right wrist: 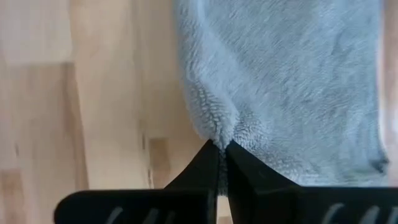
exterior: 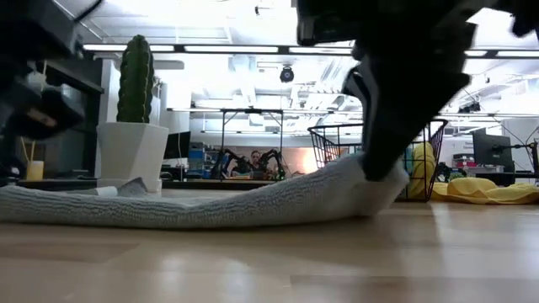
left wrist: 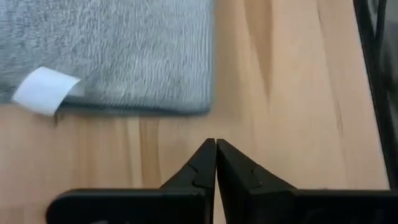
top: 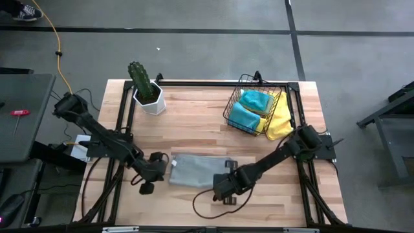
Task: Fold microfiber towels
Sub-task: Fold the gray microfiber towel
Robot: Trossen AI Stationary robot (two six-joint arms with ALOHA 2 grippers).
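A grey microfiber towel (top: 197, 169) lies as an oblong on the wooden table, near its front edge. My left gripper (left wrist: 216, 146) is shut over bare wood just off the towel's left end, where a white label (left wrist: 45, 90) sticks out; it has nothing between its fingers. At the towel's near right end my right gripper (right wrist: 222, 149) is shut on the cloth. The low view shows that end of the towel (exterior: 354, 181) raised, while the rest (exterior: 168, 209) lies flat on the table. My right gripper pinches the grey towel's edge (right wrist: 219, 132) at its near right end between its two fingers, the cloth gathered into a small pucker there. The fingers slant down steeply from above. That end is raised off the table and the rest of the towel lies on the wood.
At the far right stands a black wire basket (top: 231, 115) holding teal towels (top: 251, 107), with a yellow towel (top: 282, 122) draped over its side. A cactus in a white pot (top: 147, 90) stands far left. Bare wood lies between them and the grey towel.
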